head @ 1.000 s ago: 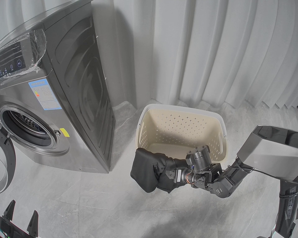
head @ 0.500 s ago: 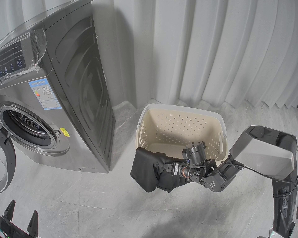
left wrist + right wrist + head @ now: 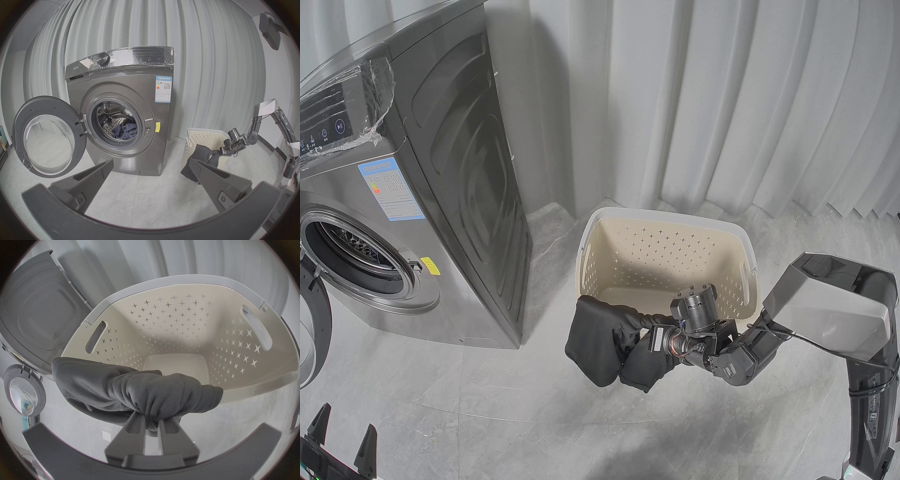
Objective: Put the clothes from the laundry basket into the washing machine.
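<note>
Pinches seemingly last dark garment (image 3: 600, 344) in tight jaws of right gripper (image 3: 152, 420) over near rim of laundry basket (image 3: 669, 216), carry to washing machine (image 3: 444, 156) left of basket pending, blue clothes (image 3: 125, 131) already in drum, left gripper (image 3: 342, 434) spread wide.

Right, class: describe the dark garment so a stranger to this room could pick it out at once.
Find the grey washing machine, then the cream laundry basket beside it. At the basket's near rim hangs a black garment, clamped in the right gripper. It is the only cloth outside the drum.
</note>
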{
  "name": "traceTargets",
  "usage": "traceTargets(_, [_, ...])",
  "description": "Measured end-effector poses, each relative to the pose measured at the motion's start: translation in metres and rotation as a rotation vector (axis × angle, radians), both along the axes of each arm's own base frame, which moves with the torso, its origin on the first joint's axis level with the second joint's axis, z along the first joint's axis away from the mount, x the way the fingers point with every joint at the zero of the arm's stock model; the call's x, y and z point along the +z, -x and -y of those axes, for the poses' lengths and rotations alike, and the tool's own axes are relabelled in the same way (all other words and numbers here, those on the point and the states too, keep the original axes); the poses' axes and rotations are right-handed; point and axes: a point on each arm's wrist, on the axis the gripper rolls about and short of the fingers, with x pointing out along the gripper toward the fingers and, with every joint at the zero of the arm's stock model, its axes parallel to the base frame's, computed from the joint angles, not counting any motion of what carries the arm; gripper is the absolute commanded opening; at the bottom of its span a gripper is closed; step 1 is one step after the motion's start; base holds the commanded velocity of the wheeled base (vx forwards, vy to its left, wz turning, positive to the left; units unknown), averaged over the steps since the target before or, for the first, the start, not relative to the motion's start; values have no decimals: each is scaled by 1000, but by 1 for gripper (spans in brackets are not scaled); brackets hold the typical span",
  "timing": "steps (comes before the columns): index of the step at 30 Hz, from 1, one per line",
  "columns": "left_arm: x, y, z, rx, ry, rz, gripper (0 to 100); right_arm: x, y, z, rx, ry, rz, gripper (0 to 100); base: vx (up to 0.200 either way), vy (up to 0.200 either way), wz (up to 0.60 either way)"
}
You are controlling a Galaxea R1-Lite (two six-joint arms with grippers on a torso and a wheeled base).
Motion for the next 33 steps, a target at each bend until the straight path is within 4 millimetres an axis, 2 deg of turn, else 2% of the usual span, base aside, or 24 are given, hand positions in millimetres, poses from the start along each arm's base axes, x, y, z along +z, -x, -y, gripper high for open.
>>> traceTargets(6, [0, 0, 0, 0, 1, 0, 100, 2, 9, 1, -3, 7, -9, 0, 0, 0, 0])
traceTargets(11, [0, 0, 0, -1, 2, 0, 100, 16, 24, 4, 5, 6, -4, 0, 0, 0, 0])
traceTargets(17, [0, 0, 0, -2, 2, 0, 100, 52, 45, 13, 20, -21, 44, 0, 0, 0, 0])
traceTargets(23, [0, 0, 0, -4, 2, 0, 100, 96, 69, 25, 41, -62, 126, 0, 0, 0, 0])
traceTargets(33, [0, 0, 0, -5, 3, 0, 100, 160, 134, 55, 157, -106, 293, 0, 0, 0, 0])
